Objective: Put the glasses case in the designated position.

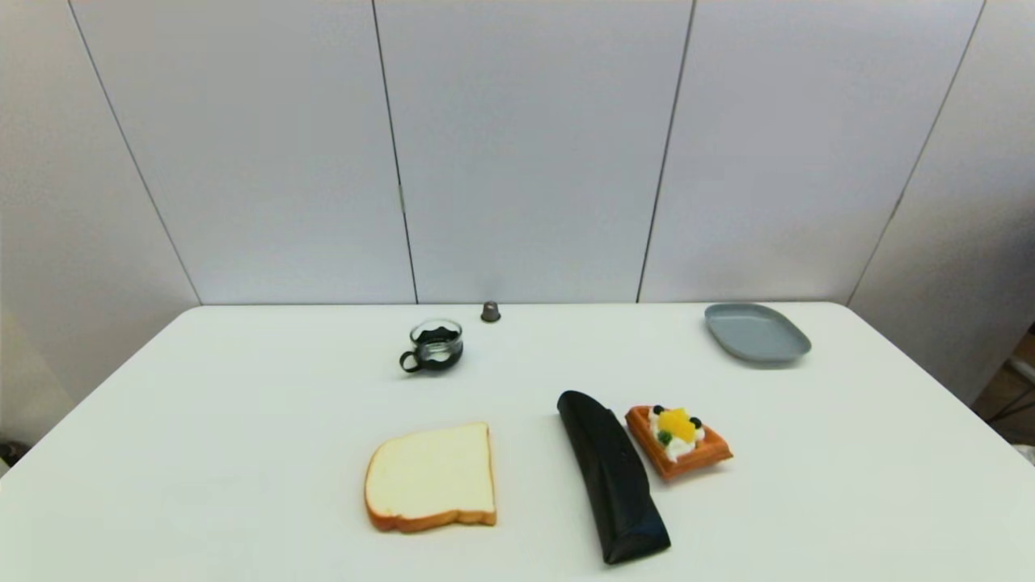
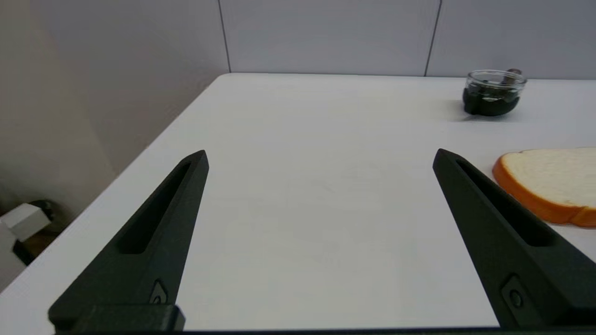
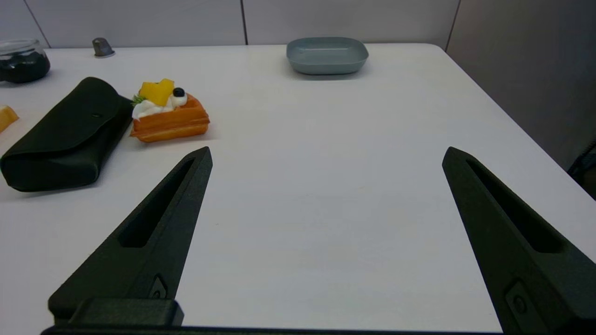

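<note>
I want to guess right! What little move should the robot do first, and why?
Probably swing the right gripper toward the glasses case. Its fingers are open over bare table, the case lies untouched beside the waffle, and it sits on the right arm's side. The left gripper is farther, past the bread.

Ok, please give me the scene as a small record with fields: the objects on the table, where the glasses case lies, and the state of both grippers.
table: white table
glasses case: black glasses case, lying flat, near front, right of centre
beside case: waffle with fruit on its right, close; contact unclear
bread slice: bread slice, left of the case, apart
glass cup: glass cup, far side, black holder
small capsule: small capsule, at far edge
grey plate: grey plate, far right, nothing on it
left gripper: left gripper, open, holds nothing, over bare tabletop
right gripper: right gripper, open, holds nothing
</note>
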Robot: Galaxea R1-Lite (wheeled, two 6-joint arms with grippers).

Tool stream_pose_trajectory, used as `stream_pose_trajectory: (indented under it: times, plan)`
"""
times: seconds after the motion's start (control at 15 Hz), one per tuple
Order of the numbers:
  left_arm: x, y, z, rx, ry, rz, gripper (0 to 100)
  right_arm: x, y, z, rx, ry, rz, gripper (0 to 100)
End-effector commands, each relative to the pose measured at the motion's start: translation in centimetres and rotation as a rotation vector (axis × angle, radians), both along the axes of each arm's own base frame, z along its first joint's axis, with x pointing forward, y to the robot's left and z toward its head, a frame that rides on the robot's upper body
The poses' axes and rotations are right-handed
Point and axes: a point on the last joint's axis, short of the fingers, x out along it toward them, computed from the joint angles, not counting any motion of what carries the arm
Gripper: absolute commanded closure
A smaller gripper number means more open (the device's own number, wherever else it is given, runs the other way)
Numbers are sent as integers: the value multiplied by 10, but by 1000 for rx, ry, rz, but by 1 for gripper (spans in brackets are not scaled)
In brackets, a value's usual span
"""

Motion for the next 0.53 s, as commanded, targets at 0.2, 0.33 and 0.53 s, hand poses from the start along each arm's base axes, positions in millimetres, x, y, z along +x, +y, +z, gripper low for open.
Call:
stream_pose_trajectory:
  times: [0.2, 0.33, 0.53]
  plan:
    - [0, -2, -7, -15, 51, -82, 0, 0, 0, 0, 2, 1, 0, 0]
    - [1, -2, -7, -19, 52, -83, 0, 0, 0, 0, 2, 1, 0, 0]
    - [1, -2, -11, -38, 74, -102, 0, 0, 0, 0, 2, 1, 2, 0]
